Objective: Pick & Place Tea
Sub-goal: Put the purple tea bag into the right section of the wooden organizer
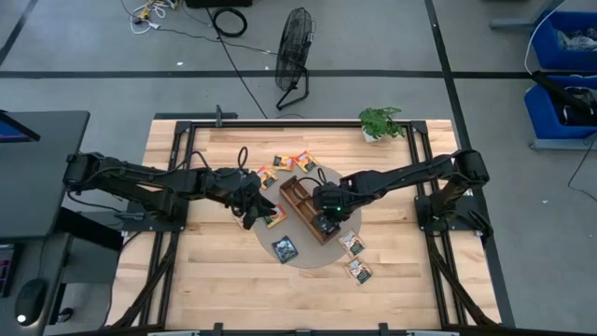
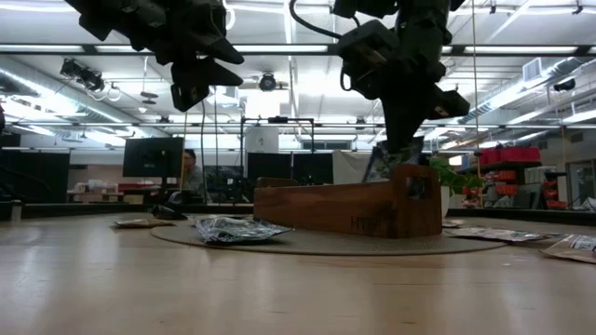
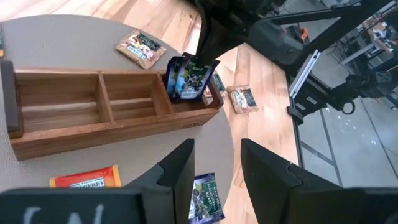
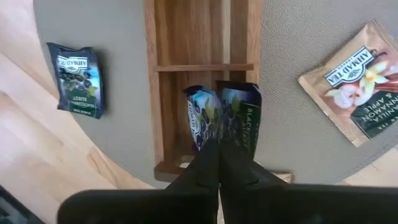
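Right wrist view tells most of it: the right gripper (image 4: 219, 163) has its fingers pinched together on the top edges of dark blue sachets (image 4: 222, 118), looks like two of them, standing upright in the end compartment of the wooden tray (image 4: 200, 37). So we're at the place step, tea lowered into its slot but not let go yet. From overhead that gripper (image 1: 326, 211) sits right over the tray's near end, on the round mat (image 1: 297, 259).

Left gripper (image 1: 250, 211) hangs just beside the tray's other side, above the mat, jaws partly apart with nothing between them. Its own camera looks past the fingers at the tray, whose other two compartments look empty, and at another blue sachet (image 3: 206, 199) flat on the mat right below. An orange sachet (image 3: 86, 178) lies near it.

Rest of the tea is loose: one blue sachet (image 4: 76, 78) flat on the mat beside the tray, a beige one (image 4: 353, 87) on the other side, a few orange ones (image 1: 289, 161) at the far edge of the mat, a couple of pale ones (image 1: 354, 257) on the bare table.

Next move, I'd guess: right jaws open, lift straight up so the sachets don't get dragged back out. They're leaning a bit, so they could tip. Left arm seems lined up to drop on that blue one
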Robot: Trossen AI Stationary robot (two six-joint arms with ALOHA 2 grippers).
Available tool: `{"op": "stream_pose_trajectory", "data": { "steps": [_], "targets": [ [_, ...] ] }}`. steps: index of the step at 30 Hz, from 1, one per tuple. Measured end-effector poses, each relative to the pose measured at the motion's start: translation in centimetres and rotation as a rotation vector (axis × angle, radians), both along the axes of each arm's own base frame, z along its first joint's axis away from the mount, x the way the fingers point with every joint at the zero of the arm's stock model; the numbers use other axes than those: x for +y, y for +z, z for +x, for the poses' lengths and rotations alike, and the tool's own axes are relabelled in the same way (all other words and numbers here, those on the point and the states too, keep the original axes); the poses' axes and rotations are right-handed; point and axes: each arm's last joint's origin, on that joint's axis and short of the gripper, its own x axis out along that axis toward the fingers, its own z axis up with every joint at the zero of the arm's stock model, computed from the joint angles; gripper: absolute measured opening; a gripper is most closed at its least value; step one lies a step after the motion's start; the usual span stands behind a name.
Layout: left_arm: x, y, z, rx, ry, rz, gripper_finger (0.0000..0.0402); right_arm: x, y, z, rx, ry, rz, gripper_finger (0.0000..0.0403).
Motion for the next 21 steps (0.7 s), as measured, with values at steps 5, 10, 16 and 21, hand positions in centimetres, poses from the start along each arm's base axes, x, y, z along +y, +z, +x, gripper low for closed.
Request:
{"op": "stream_pose_trajectory", "data": {
  "steps": [5, 10, 16, 21],
  "targets": [
    [0.0, 0.0, 0.0, 0.004, 0.0, 0.001, 0.0135, -0.1, 0.0, -0.1, 0.01, -0.008, 0.004, 0.0023],
    [0.0, 0.0, 0.0, 0.004, 0.0, 0.0, 0.0135, -0.1, 0.0, -0.1, 0.013, -0.008, 0.004, 0.0059],
    [0.0, 0.0, 0.0, 0.004, 0.0, 0.0, 0.0135, -0.1, 0.0, 0.0, 0.0, -0.001, 0.002, 0.0102],
    [-0.1, 0.0, 0.0, 0.004, -0.028, -0.01, 0.0135, 0.0, 1.0, 0.2, -0.092, 0.032, -0.001, 0.0125]
  ]
}}
